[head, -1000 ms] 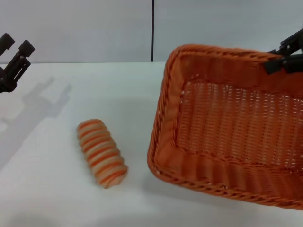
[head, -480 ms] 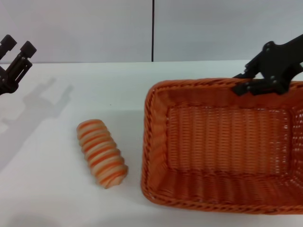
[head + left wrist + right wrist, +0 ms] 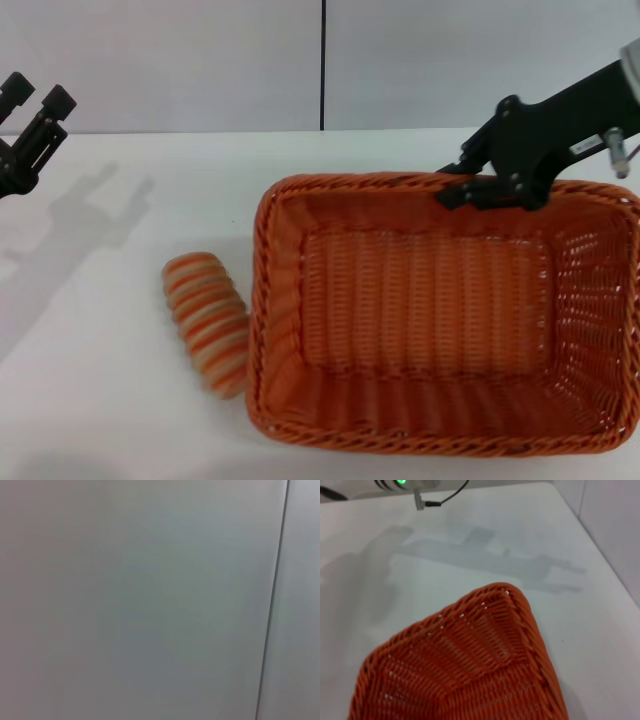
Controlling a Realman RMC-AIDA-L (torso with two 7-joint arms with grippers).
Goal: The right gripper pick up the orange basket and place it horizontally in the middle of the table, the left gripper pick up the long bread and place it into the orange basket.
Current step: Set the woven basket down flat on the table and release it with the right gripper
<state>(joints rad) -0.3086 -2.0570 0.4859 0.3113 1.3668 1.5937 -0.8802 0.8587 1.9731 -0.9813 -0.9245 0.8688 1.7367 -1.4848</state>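
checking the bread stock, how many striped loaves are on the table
1: the orange-and-cream striped toy loaf lies on the white table, against the left wall of the orange woven wicker basket, which partly hides it.

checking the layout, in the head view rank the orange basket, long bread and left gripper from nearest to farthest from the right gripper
1. orange basket: its far rim is at the right gripper, on the right.
2. long bread: by the basket's left end, on the table.
3. left gripper: far left edge, raised.
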